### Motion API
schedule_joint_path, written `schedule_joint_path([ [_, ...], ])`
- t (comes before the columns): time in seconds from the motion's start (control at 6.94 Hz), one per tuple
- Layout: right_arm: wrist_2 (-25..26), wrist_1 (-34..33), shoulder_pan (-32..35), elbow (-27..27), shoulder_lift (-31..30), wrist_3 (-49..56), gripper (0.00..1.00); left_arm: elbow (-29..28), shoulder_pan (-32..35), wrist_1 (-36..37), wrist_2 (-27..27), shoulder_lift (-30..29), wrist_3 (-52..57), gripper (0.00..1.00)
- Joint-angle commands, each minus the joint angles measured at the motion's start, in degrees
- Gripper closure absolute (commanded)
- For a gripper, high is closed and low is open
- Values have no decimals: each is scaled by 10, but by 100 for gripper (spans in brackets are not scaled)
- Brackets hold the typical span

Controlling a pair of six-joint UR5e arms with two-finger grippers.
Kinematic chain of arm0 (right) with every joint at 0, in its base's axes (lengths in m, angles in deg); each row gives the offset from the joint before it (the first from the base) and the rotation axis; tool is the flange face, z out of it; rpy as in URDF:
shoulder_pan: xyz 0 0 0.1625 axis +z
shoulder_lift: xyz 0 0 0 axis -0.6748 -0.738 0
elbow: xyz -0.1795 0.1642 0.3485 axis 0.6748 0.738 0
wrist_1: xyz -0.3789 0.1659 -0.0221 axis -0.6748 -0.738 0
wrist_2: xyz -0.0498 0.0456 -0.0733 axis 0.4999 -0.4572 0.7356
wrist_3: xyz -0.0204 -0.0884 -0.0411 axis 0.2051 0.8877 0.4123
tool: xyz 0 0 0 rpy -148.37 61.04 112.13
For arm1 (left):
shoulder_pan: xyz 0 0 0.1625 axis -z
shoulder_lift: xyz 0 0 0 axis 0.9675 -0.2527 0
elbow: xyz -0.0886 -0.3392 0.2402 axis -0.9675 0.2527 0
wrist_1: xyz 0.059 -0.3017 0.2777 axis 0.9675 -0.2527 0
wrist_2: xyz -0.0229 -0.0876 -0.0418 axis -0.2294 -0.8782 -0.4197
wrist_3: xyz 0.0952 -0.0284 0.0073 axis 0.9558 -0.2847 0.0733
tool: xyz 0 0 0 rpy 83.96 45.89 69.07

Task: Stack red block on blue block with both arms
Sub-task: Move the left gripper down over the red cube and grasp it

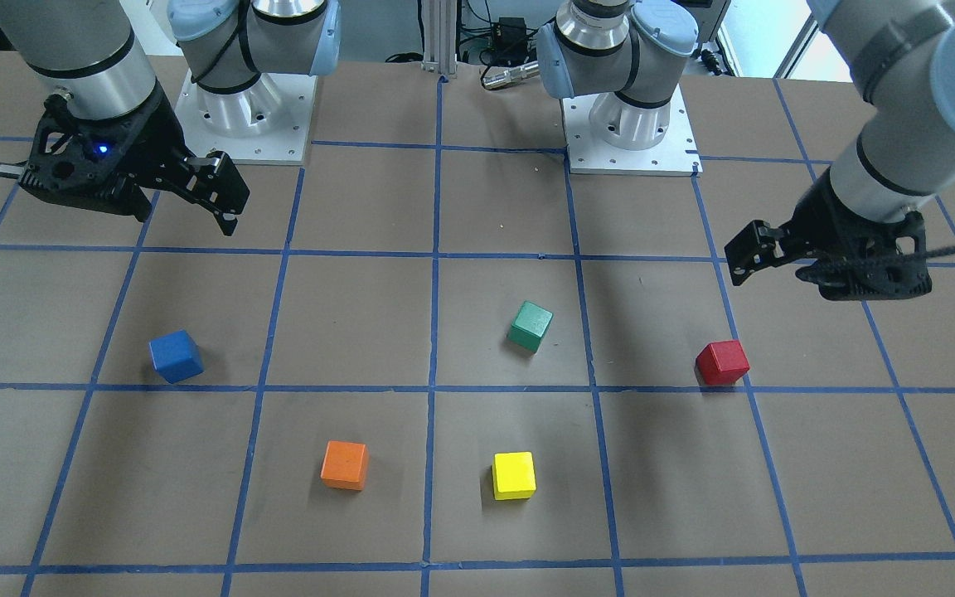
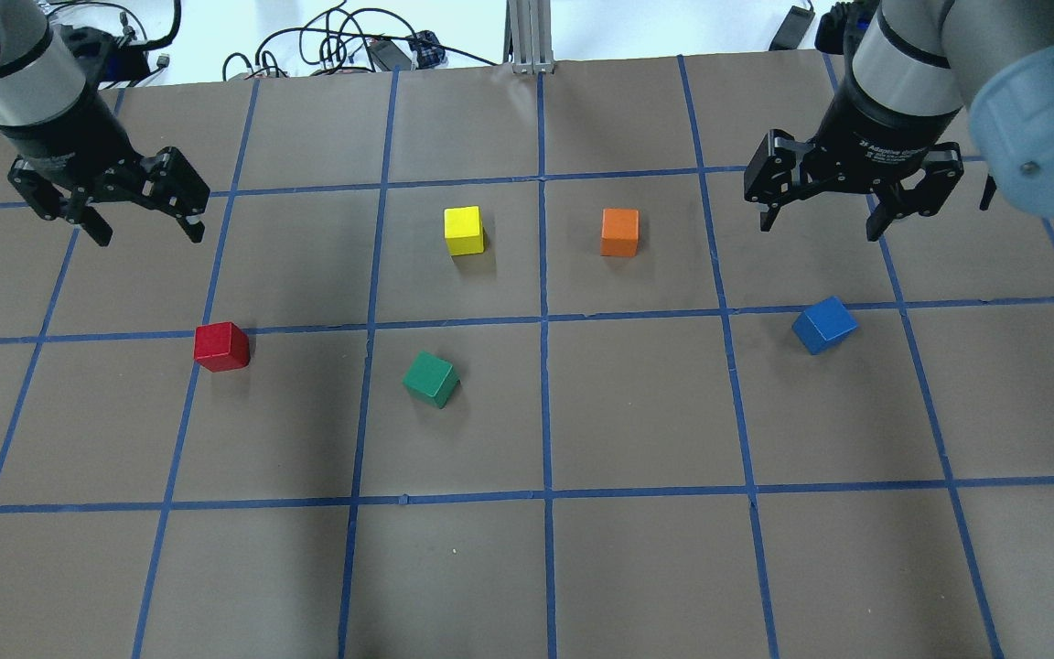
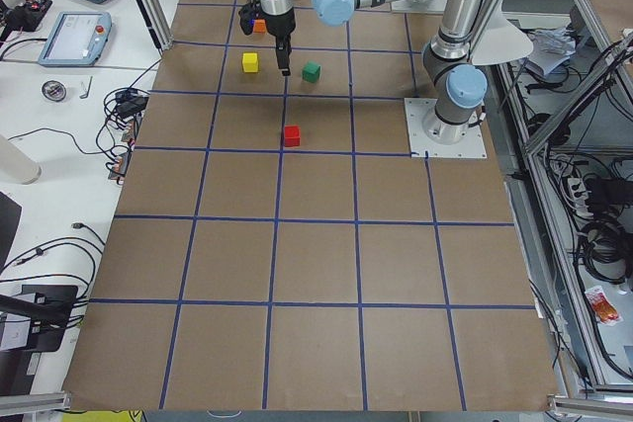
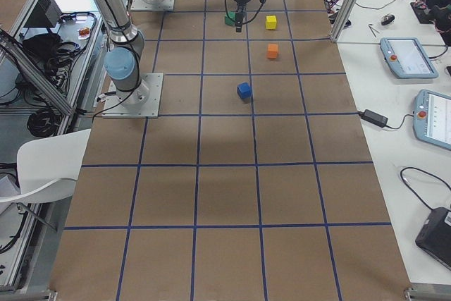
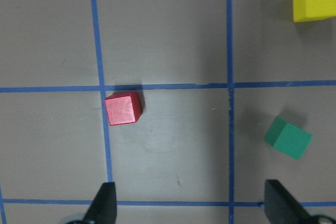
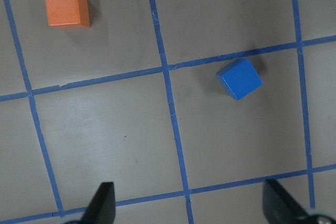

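The red block sits on the brown table on my left side; it also shows in the front view and the left wrist view. The blue block sits on my right side, turned a little against the grid, and shows in the front view and the right wrist view. My left gripper hangs open and empty above the table, beyond the red block. My right gripper hangs open and empty, just beyond the blue block. Neither gripper touches a block.
A green cube, a yellow cube and an orange cube lie between the red and blue blocks. Blue tape lines form a grid on the table. The two arm bases stand at the robot's edge.
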Motion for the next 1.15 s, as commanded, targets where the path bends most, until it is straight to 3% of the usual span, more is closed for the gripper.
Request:
schedule_joint_path([
  [0.0, 2, -7, 0, -2, 0, 1, 0, 98, -38, 162, 1, -35, 82, 0],
  [0.29, 5, -7, 0, -2, 0, -1, 0, 186, -62, 312, -12, -78, 102, 0],
  [0.43, 5, -7, 0, -2, 0, -1, 0, 211, -62, 349, -45, -99, 105, 0],
  [0.72, 5, -7, 0, -3, 0, 3, 0, 219, -62, 358, -43, -124, 107, 0],
  [0.86, 5, -7, 0, -3, 1, 1, 0, 220, -63, 360, -38, -125, 109, 12],
  [1.01, 5, -8, 0, -3, 1, 2, 0, 221, -63, 360, -36, -125, 108, 50],
])
